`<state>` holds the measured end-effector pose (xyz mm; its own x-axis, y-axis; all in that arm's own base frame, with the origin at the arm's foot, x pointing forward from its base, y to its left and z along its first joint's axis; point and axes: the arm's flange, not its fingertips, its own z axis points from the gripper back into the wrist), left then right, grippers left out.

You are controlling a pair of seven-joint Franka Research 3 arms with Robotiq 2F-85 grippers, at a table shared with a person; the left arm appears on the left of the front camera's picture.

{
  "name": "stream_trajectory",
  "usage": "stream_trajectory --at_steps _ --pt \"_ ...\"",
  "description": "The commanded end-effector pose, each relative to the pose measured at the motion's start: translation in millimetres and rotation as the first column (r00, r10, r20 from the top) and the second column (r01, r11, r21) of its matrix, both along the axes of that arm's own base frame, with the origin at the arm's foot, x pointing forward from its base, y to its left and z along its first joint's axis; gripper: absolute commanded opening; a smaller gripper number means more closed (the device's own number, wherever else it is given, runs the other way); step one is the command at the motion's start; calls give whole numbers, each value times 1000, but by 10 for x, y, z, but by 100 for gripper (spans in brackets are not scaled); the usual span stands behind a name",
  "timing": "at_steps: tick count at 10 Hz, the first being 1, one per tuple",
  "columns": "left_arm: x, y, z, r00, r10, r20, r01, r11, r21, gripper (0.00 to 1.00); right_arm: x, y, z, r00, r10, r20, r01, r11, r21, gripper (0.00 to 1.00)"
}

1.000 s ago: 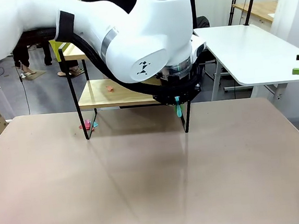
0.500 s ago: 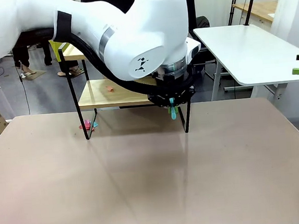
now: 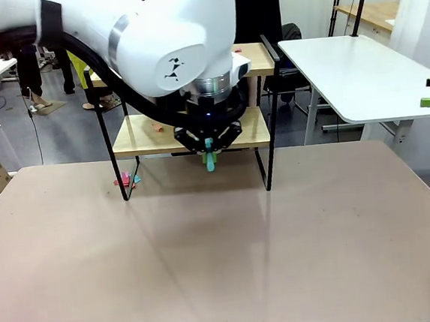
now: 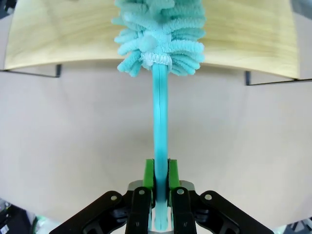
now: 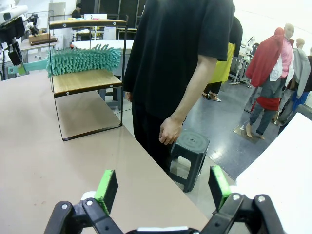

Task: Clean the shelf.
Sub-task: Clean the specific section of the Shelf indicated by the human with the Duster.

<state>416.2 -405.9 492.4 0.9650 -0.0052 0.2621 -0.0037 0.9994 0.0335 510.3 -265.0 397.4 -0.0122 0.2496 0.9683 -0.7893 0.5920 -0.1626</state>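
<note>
Your shelf stands on the table in the upper centre of the front frame, with the left arm hanging in front of it. The left jaws are clamped on the teal handle of a duster. In the left wrist view that handle runs straight up the middle of the frame, and its fluffy head lies over the front edge of the lower board at the top. In the right wrist view, upper left, the head sits between the two boards and seems to rest on the lower one. The right jaws stand wide apart with nothing between them, low in their own frame. An orange scrap lies on the lower board, left of the arm. Small pink scraps lie on the table by the shelf's left front leg. A person in black stands beside the table, with a stool below their hand.
</note>
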Motion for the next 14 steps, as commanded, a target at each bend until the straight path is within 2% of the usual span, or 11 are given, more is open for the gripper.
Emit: stream_trajectory --at_steps 1,2,5,8,9,10,11,12,13,14 --pt "-91 261 -73 999 1 -47 2 998 66 13 0 45 67 1000 -12 -14 12 1000 -14 100" --pt "-81 396 -77 998 18 -55 -14 997 74 13 0 45 67 1000 -12 -14 12 1000 -14 100" --pt "-151 790 18 997 51 -49 -39 975 220 13 0 45 67 1000 -12 -14 12 1000 -14 100" --pt "-270 1174 53 987 152 -44 -122 907 404 13 0 45 67 1000 -12 -14 12 1000 -14 100" --pt "-330 1244 71 980 198 -17 -169 874 456 13 0 45 67 1000 -12 -14 12 1000 -14 100" --pt "-414 1214 121 979 199 38 -192 854 484 13 0 45 67 1000 -12 -14 12 1000 -14 100" --pt "-495 1117 204 978 171 122 -208 865 456 13 0 45 67 1000 -12 -14 12 1000 -14 100" --pt "-591 969 297 985 83 150 -136 911 389 13 0 45 67 1000 -12 -14 12 1000 -14 100" --pt "-381 1126 148 989 146 18 -139 886 443 13 0 45 67 1000 -12 -14 12 1000 -14 100" --pt "-381 1126 148 989 146 18 -139 886 443 13 0 45 67 1000 -12 -14 12 1000 -14 100"
